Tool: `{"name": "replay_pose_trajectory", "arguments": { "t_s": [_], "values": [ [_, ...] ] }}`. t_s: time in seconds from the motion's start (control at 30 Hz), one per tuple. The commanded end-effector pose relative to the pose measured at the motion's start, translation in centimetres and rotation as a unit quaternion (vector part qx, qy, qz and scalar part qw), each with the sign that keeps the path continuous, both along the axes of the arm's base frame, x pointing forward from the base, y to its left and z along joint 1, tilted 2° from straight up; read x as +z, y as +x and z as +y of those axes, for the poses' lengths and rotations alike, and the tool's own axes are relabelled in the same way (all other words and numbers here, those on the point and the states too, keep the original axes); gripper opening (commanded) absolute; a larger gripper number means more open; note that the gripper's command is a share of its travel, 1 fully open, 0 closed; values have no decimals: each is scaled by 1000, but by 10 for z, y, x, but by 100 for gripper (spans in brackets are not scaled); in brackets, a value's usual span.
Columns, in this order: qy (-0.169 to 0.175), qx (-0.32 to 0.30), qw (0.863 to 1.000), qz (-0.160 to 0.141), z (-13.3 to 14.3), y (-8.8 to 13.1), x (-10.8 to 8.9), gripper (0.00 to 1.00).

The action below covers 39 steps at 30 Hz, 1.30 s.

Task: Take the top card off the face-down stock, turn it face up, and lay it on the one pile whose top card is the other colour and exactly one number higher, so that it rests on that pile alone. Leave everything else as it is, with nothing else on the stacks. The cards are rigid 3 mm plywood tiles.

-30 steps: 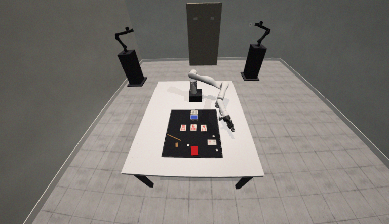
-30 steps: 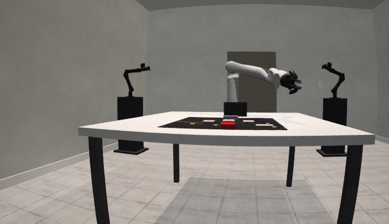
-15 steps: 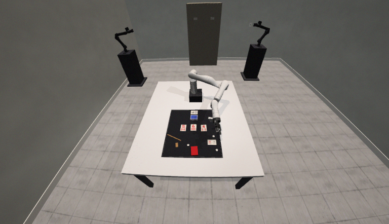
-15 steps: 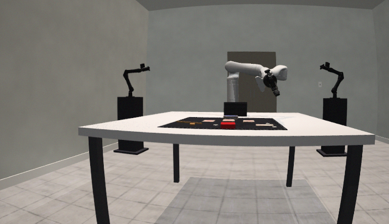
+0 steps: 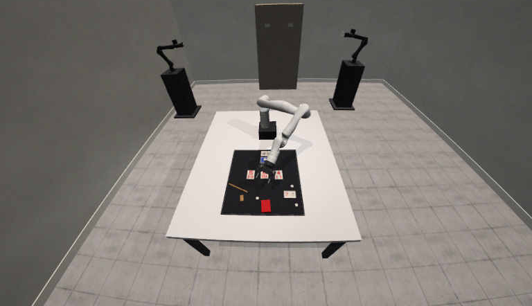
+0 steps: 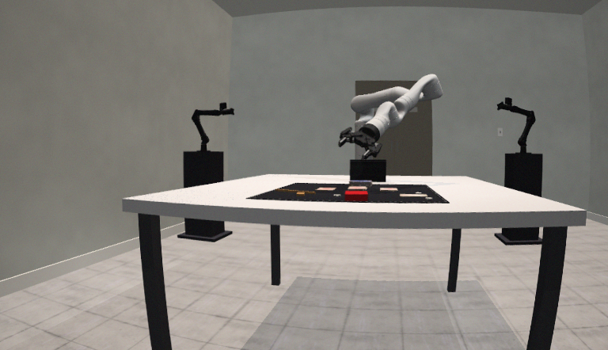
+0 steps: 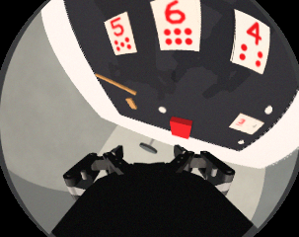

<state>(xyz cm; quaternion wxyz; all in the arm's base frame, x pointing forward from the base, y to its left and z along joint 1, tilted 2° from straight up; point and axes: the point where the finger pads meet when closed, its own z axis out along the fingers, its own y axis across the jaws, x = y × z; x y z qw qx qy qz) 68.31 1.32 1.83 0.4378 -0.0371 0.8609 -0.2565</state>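
The face-down stock, a blue-backed card stack (image 5: 264, 154), lies at the far edge of the black mat (image 5: 263, 199), near the arm's base. In front of it three face-up piles stand in a row: a red 5 (image 7: 120, 35), a red 6 (image 7: 176, 23) and a red 4 (image 7: 254, 39). My gripper (image 6: 359, 144) hangs well above the mat, over the middle pile, and is open and empty. Its fingers show spread at the bottom of the wrist view (image 7: 149, 161).
A red block (image 5: 267, 205) sits at the mat's front middle. A single face-up card (image 5: 289, 194) lies at the front right. A thin wooden stick (image 5: 237, 187) and a small wooden block (image 5: 242, 197) lie at the left. Small white pegs dot the mat.
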Motion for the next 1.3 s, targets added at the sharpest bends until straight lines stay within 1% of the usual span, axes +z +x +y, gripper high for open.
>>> {"name": "replay_pose_trajectory", "arguments": {
  "t_s": [0.0,0.3,0.33,0.67,0.7,1.13,1.17,1.27],
  "values": [
    [16,-12,1000,-6,-10,7,13,100],
    [16,-12,1000,-6,-10,7,13,100],
    [49,-57,997,0,-30,-8,4,100],
    [49,-57,997,0,-30,-8,4,100],
    [82,-101,991,5,-46,-23,-5,100],
    [82,-101,991,5,-46,-23,-5,100],
    [115,-145,983,11,-60,-40,-15,100],
    [115,-145,983,11,-60,-40,-15,100]
  ]
}}
